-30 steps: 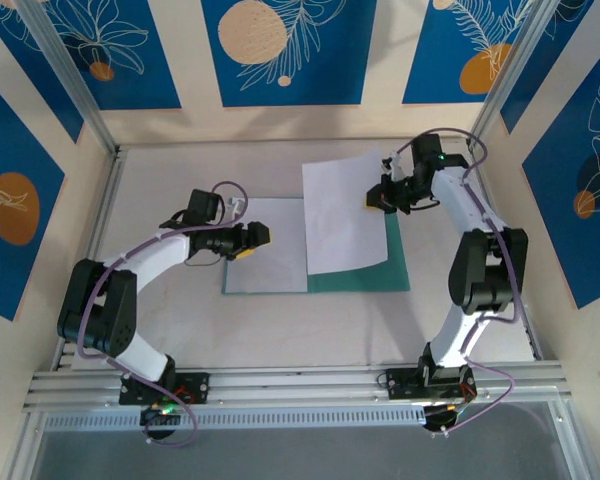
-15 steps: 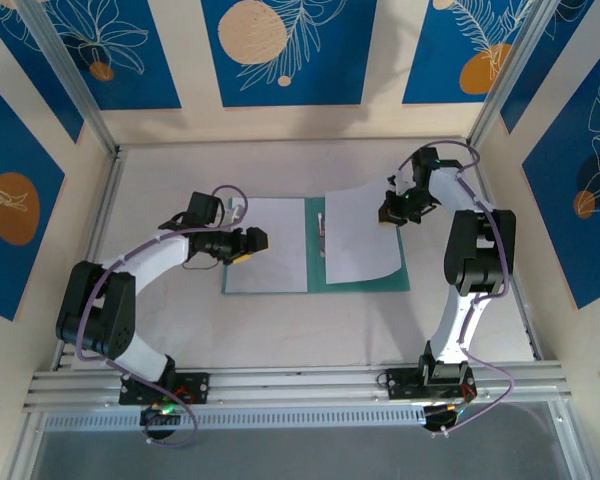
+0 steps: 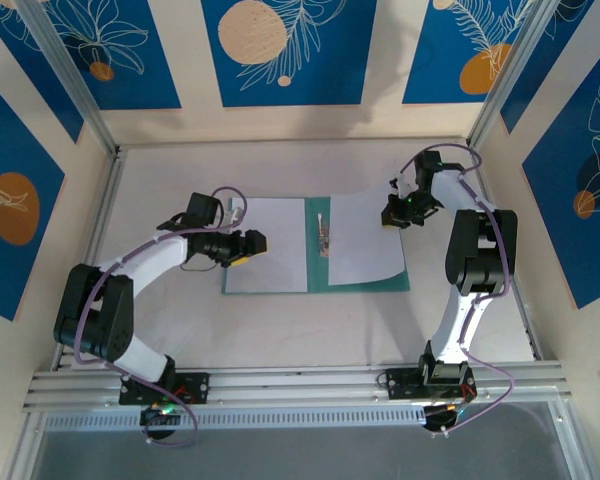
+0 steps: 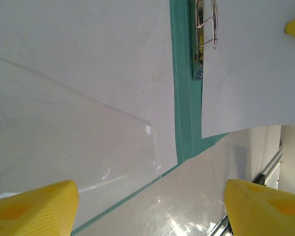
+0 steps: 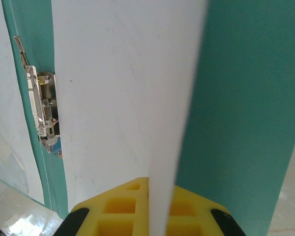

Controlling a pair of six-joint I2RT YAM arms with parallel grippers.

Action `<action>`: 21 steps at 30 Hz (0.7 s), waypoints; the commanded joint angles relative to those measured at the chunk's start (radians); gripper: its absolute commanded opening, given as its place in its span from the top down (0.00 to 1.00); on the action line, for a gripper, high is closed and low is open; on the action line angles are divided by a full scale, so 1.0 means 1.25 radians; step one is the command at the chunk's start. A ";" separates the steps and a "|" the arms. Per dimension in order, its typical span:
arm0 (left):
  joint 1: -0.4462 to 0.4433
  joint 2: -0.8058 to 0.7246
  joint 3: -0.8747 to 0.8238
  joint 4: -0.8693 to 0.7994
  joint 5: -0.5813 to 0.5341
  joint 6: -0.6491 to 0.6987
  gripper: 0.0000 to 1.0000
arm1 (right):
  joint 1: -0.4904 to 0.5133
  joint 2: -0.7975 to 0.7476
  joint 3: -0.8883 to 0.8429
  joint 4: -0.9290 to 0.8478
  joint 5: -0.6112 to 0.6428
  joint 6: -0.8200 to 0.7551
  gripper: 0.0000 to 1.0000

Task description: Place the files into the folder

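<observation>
The files (image 3: 365, 245) sit on the open folder (image 3: 318, 272) mid-tabletop; your right gripper (image 3: 393, 213) pinches one by its right edge. Lay it flat beside the clip (image 3: 323, 232), then release. Your left gripper (image 3: 257, 243) hangs open.

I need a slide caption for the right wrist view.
Yellow fingers pinch the white sheet over the open teal folder.

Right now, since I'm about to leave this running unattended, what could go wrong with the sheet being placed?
The right gripper pinches the sheet by one edge, so it bows; it may slip or land askew on the folder. Its free edge lies beside the metal clip and could snag there.
</observation>
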 commanded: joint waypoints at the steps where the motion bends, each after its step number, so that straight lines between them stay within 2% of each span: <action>1: -0.004 -0.019 -0.001 -0.030 -0.011 0.024 0.22 | 0.011 -0.021 -0.024 0.024 -0.015 -0.030 1.00; 6: -0.004 -0.020 0.000 -0.035 -0.006 0.026 0.23 | 0.014 -0.026 -0.037 0.051 0.012 -0.050 0.99; 21: -0.005 -0.015 0.005 -0.049 -0.003 0.034 0.23 | 0.030 0.003 -0.028 0.059 -0.006 -0.060 0.98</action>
